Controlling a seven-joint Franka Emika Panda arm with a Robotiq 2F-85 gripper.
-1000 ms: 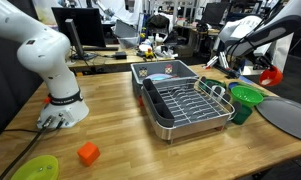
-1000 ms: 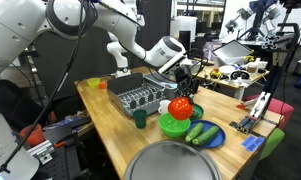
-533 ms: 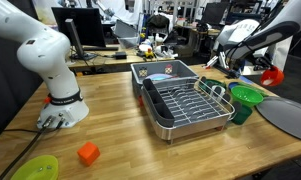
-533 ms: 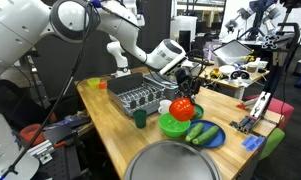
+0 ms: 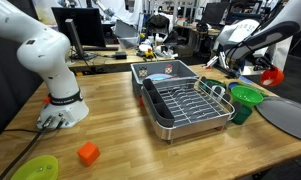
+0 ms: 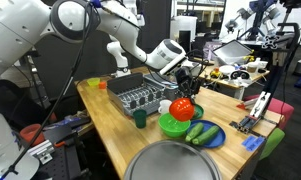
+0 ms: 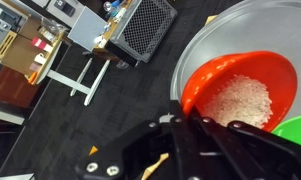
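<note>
A red bowl [image 7: 240, 90] with a white grainy filling hangs in the air, and my gripper [image 7: 180, 112] is shut on its rim. In both exterior views the red bowl [image 5: 273, 74] [image 6: 182, 108] sits tilted just above a green bowl [image 5: 247, 96] [image 6: 173, 126] on the wooden table. The gripper [image 6: 184, 88] reaches down to the bowl from the rack side. In the wrist view a green edge [image 7: 295, 130] shows under the red bowl, and the fingertips are hidden against the rim.
A metal dish rack [image 5: 185, 105] [image 6: 140, 97] stands mid-table with a green cup [image 5: 240, 112] [image 6: 140, 118] beside it. A grey round pan [image 5: 290, 115] [image 6: 175, 162] and a blue plate with cucumbers [image 6: 202, 133] lie near the green bowl. An orange block [image 5: 88, 153] and a lime plate [image 5: 35, 168] lie by the arm's base.
</note>
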